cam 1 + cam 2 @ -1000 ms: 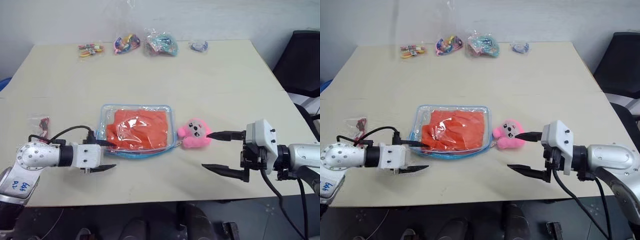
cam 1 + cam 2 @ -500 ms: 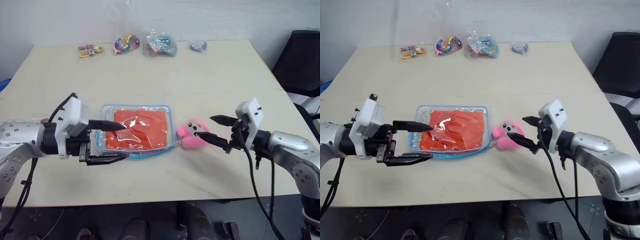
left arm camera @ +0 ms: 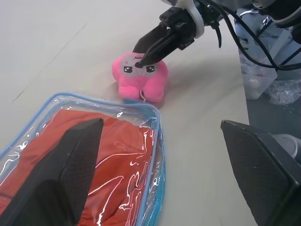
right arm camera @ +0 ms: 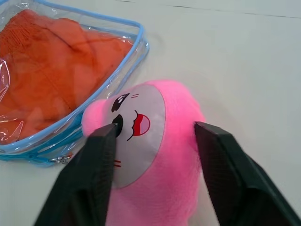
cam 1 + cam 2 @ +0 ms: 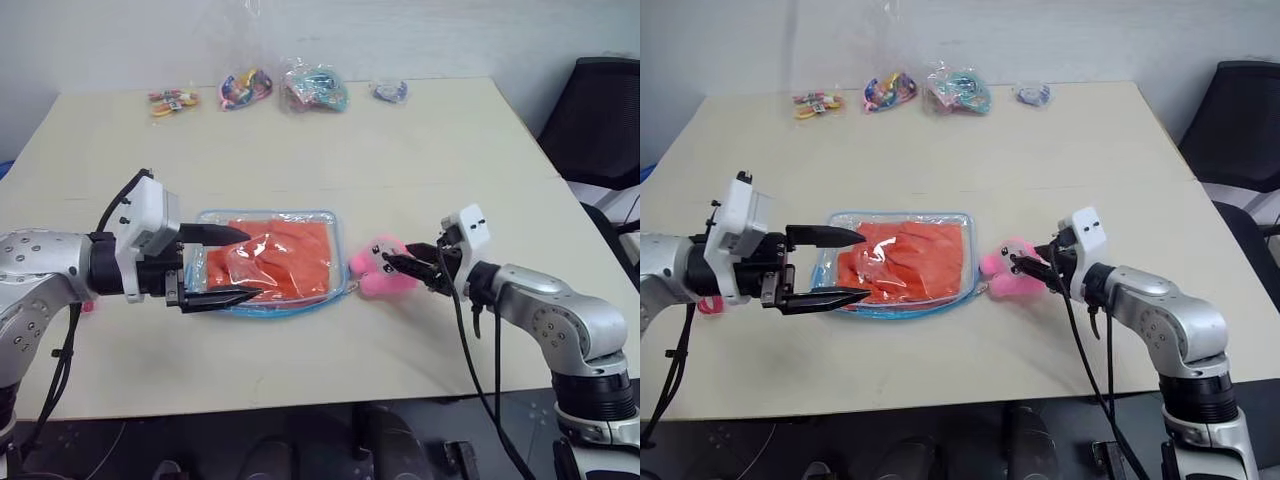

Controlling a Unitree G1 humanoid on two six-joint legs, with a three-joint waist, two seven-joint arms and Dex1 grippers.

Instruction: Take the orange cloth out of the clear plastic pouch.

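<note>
pouch on the table (image 5: 420,150), cloth inside, toy beside it

your clear plastic pouch (image 5: 268,262) lies flat with the orange cloth (image 5: 280,258) sealed inside it. the left gripper (image 5: 230,266) hovers over the pouch's left end, jaws spread wide — nothing between them. just right of the pouch sits a pink plush toy (image 5: 378,268); the right gripper (image 4: 153,136) has its fingers pressed on both sides of the toy — closing on it.

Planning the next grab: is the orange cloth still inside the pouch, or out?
Inside. The orange cloth lies flat within the clear plastic pouch, behind its glossy film and inside the blue edging, on the table.
</note>
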